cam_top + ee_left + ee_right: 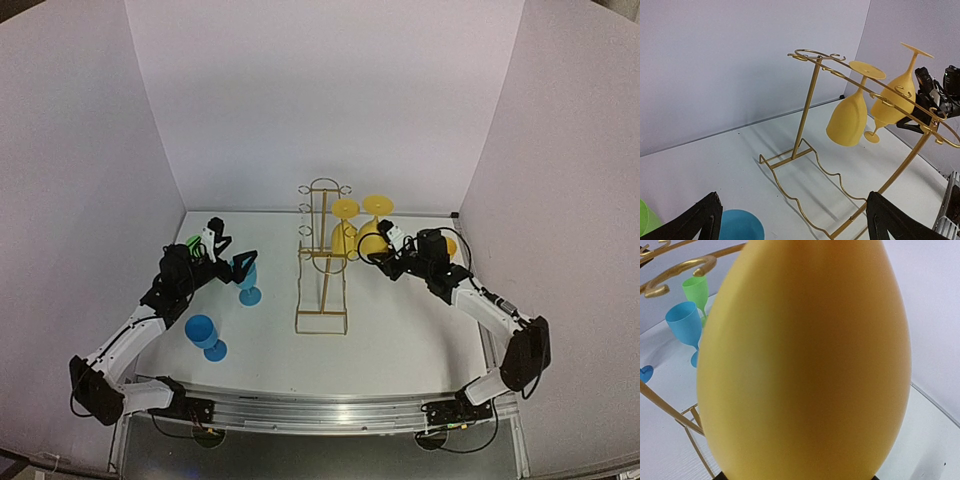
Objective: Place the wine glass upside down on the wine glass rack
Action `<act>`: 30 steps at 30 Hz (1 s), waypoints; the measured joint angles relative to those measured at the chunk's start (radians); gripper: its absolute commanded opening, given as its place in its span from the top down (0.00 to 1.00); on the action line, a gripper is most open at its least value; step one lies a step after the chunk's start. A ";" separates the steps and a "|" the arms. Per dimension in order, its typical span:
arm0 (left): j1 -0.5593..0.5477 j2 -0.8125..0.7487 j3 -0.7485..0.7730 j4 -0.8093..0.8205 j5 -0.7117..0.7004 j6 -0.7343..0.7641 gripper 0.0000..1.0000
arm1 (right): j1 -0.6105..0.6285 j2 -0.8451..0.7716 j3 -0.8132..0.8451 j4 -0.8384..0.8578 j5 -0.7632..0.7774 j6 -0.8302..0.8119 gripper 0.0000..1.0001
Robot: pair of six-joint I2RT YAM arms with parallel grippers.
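Observation:
The gold wire wine glass rack [322, 258] stands mid-table; it also shows in the left wrist view [810, 100]. One yellow wine glass [345, 226] hangs upside down on its right side [849, 117]. My right gripper [388, 244] is shut on the bowl of a second yellow wine glass [375, 228], held upside down with its stem still to the right of the rack [896, 97]. Its bowl fills the right wrist view [805, 365] and hides the fingers. My left gripper [236, 262] is open, and its fingers [697, 222] are wide apart above a blue glass [741, 226].
A blue glass [247, 280] stands by my left gripper, and another [203, 334] stands nearer the front. A green glass [192, 243] is behind my left arm. Another yellow glass [450, 245] sits behind my right arm. White walls enclose the table.

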 measured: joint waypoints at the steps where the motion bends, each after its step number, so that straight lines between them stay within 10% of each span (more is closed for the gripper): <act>1: 0.000 0.005 0.003 0.001 0.000 0.000 0.00 | 0.000 0.006 0.000 0.007 -0.006 -0.003 0.93; 30: 0.000 0.041 0.035 -0.003 0.008 0.028 0.01 | 0.059 0.084 -0.026 0.034 -0.050 -0.072 0.95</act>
